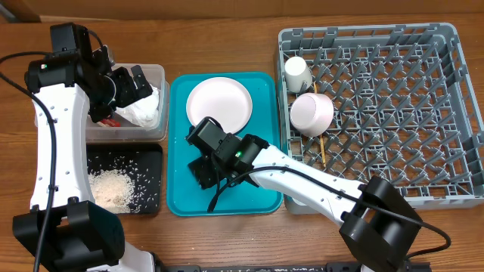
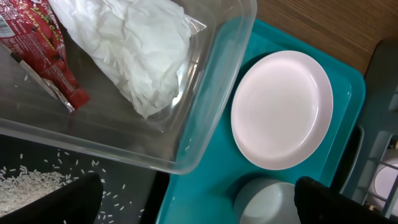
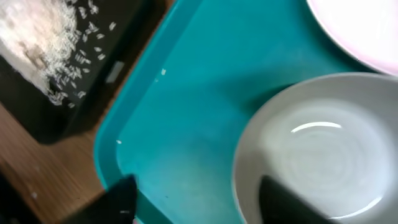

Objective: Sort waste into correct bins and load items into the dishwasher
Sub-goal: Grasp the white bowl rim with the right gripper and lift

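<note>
In the right wrist view my right gripper (image 3: 199, 202) is open, one finger above the white-grey bowl (image 3: 317, 143) and the other outside over the teal tray (image 3: 199, 93), so the rim lies between them. Overhead, the right gripper (image 1: 203, 170) hides that bowl. The pale pink plate (image 1: 218, 103) lies on the same tray. My left gripper (image 1: 136, 83) hangs open over the clear tub (image 1: 155, 72), which holds the white napkin (image 2: 137, 50) and the red wrapper (image 2: 43, 56). Rice (image 1: 113, 187) lies in the black tray (image 1: 151, 155). The dish rack (image 1: 454, 45) holds the white cup (image 1: 297, 73), pinkish bowl (image 1: 311, 113) and chopsticks (image 1: 324, 151).
The teal tray (image 1: 265, 87) sits between the two bins on the left and the grey rack on the right, close to each. A few stray rice grains (image 3: 163, 72) lie on the teal tray. Bare wooden table (image 1: 227, 38) runs along the back.
</note>
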You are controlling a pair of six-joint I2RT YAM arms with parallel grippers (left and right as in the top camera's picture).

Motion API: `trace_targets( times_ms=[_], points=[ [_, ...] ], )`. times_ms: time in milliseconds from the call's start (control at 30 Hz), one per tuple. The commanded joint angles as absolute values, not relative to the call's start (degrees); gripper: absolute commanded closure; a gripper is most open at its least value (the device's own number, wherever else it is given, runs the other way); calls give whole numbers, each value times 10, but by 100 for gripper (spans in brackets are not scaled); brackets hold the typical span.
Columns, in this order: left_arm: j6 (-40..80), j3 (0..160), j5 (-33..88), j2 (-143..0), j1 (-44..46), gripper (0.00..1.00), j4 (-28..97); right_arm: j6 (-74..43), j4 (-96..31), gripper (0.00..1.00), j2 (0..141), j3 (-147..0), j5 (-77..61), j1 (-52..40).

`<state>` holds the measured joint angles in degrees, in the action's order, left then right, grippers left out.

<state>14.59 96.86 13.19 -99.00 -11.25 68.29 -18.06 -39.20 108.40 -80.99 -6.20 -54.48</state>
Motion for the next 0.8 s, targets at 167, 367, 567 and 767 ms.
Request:
trace_targets(
  times_ms=[167, 367, 567, 767],
  points=[
    [137, 978, 130, -986, -109, 0, 683, -176, -396, 60, 1113, -813, -23, -545],
    [137, 978, 130, -986, -109, 0, 683, -176, -396, 65, 1127, -813, -15, -547],
    [137, 978, 130, -986, -109, 0, 683, -176, -395, 72, 1147, -813, -13, -547],
    [137, 978, 130, -986, -109, 0, 683, -176, -396, 81, 1150, -813, -13, -547]
  ],
)
